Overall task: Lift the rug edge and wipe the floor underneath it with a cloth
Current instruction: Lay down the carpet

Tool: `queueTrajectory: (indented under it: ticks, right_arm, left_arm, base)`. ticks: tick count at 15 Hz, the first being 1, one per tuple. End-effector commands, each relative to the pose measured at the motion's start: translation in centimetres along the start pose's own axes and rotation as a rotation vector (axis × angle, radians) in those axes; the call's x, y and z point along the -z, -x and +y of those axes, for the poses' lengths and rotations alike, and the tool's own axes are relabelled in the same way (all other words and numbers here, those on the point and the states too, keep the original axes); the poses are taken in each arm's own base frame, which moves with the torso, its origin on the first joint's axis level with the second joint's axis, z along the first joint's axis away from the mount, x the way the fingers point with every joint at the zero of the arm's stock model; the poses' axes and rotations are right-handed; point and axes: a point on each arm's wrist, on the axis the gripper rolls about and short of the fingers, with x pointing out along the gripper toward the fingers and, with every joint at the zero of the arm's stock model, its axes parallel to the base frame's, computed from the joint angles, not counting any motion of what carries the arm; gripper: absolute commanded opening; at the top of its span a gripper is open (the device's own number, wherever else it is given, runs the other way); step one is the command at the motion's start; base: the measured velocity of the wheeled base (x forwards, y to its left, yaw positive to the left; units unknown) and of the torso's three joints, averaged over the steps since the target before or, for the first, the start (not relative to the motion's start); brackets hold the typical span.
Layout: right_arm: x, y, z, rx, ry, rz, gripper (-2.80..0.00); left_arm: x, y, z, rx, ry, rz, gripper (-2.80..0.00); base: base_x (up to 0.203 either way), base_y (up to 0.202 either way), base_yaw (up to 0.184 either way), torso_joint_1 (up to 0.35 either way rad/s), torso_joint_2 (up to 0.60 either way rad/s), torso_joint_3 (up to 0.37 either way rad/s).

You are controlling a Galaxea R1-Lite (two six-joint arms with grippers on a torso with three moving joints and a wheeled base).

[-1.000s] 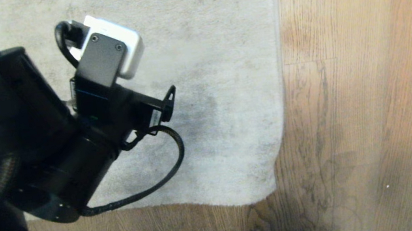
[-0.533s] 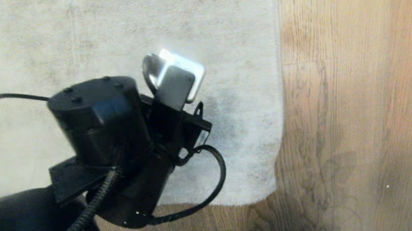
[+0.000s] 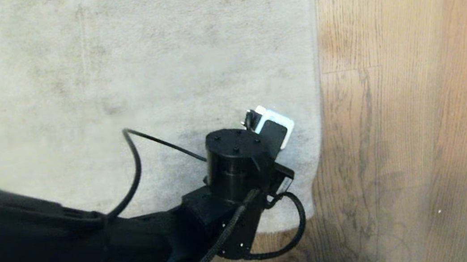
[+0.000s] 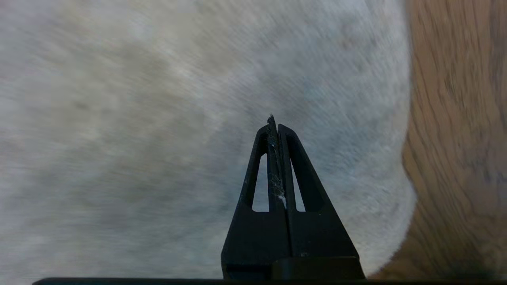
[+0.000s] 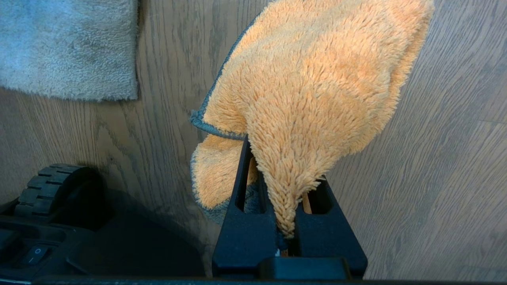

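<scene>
Pale grey short-pile rug [image 3: 206, 62] is seen lying flat on brown wood-grain plank floor [image 3: 412, 80]; its rounded corner and straight rug edge [image 3: 318, 70] border bare planks on the robot's right. Left gripper [image 4: 275, 120] is held over the pile near that corner, its black tapered fingers pressed together with nothing between them. Right gripper [image 5: 288, 190] is clamped on the fuzzy orange-yellow cloth with dark grey edging [image 5: 317, 79], hanging above open floor, well apart from the rug. A black ribbed wheel [image 5: 59, 186] is seen nearby.
</scene>
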Motion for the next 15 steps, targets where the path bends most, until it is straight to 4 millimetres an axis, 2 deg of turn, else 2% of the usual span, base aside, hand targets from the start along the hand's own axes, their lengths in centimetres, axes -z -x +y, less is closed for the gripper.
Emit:
queueTrajectory:
  ticks: [1, 6, 10, 15]
  right_arm:
    - [0.0, 0.0, 0.0, -0.001, 0.001, 0.001, -2.80]
    - [0.0, 0.0, 0.0, -0.001, 0.001, 0.001, -2.80]
    - [0.0, 0.0, 0.0, -0.001, 0.001, 0.001, -2.80]
    - [0.0, 0.0, 0.0, -0.001, 0.001, 0.001, -2.80]
  left_arm:
    - [3.1, -2.0, -2.5, 0.028, -0.037, 0.080, -2.80]
    - [6.6, -3.1, -5.6, 0.073, -0.051, 0.166, -2.80]
    - [8.9, -4.0, -6.5, 0.079, -0.084, 0.221, -2.80]
    - [10.7, -5.6, -7.9, 0.086, -0.111, 0.257, -2.80]
  base:
    - [0.000, 0.000, 0.000, 0.000, 0.00, 0.000]
    - [0.000, 0.000, 0.000, 0.000, 0.00, 0.000]
    - [0.000, 0.000, 0.000, 0.000, 0.00, 0.000]
    - [0.000, 0.000, 0.000, 0.000, 0.00, 0.000]
